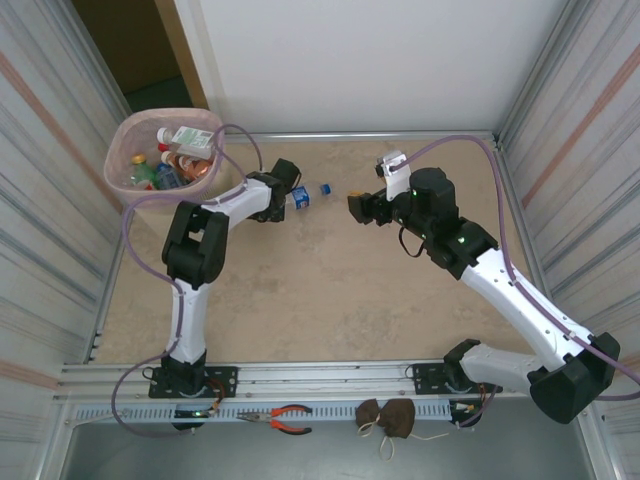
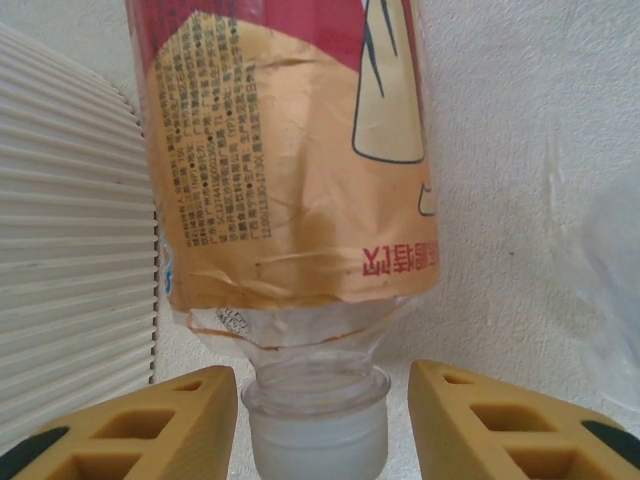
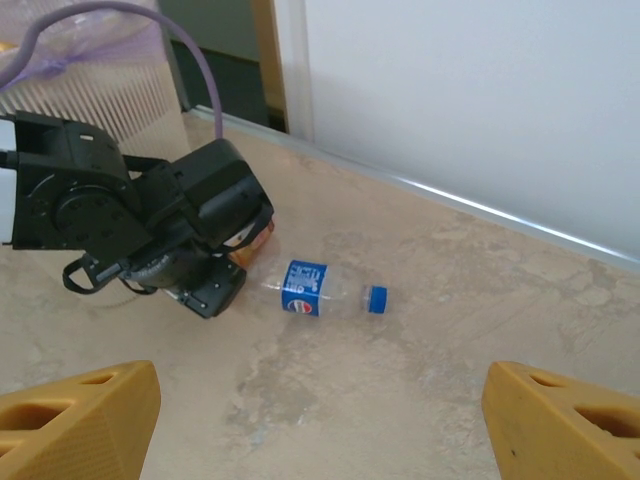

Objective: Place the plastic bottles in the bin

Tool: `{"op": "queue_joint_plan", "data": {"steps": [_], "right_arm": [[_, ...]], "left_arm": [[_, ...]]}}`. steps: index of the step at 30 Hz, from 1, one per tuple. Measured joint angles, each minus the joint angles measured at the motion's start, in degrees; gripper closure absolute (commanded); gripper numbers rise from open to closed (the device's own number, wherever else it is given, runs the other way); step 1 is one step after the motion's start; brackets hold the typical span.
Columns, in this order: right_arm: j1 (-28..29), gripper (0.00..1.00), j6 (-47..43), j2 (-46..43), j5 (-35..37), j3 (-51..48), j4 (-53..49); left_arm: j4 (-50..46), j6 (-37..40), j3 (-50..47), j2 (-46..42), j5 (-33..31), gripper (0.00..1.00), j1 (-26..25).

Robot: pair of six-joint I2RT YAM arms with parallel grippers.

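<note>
- Step in hand: pick-up of one plastic bottle. The left gripper [image 2: 320,405] is set over the neck end of a clear bottle with a gold-and-red label [image 2: 290,150], which lies on the beige marbled table [image 1: 330,300].
- Left end effector: the yellow fingers [image 2: 180,420] flank the bottle's white cap [image 2: 318,435]. One finger is at the cap and a narrow gap shows at the other. The grip is not made yet.
- Right end effector: the right gripper [image 3: 320,420] has its jaws wide apart with nothing between them.
- Other task items:
  - A clear bottle with a blue label [image 3: 305,288] and blue cap [image 3: 375,298] lies on its side just beside the left gripper.
  - The pale-pink translucent bin [image 1: 112,165] stands at the far left corner and already holds several bottles [image 1: 170,150].
- Next move, as a judgement:
  - Close firmly on the neck and lift clear of the table.
  - Swing left to a point over the bin's rim, then release.
  - The blue-labelled bottle sits close enough to be knocked during the lift.
- Left arm pose: upright from its base, elbow bent, forearm turned right and reaching low over the far half of the table.
- Right arm pose: stretched diagonally away and to the left, wrist raised above the table, gripper facing the blue-labelled bottle.
</note>
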Motion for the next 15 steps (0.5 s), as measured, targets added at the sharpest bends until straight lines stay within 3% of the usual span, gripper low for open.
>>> {"op": "queue_joint_plan", "data": {"steps": [15], "right_arm": [[0.0, 0.17, 0.0, -0.02, 0.0, 0.0, -0.33]], "left_arm": [[1.55, -0.61, 0.0, 0.0, 1.92, 0.66, 0.59]]}}
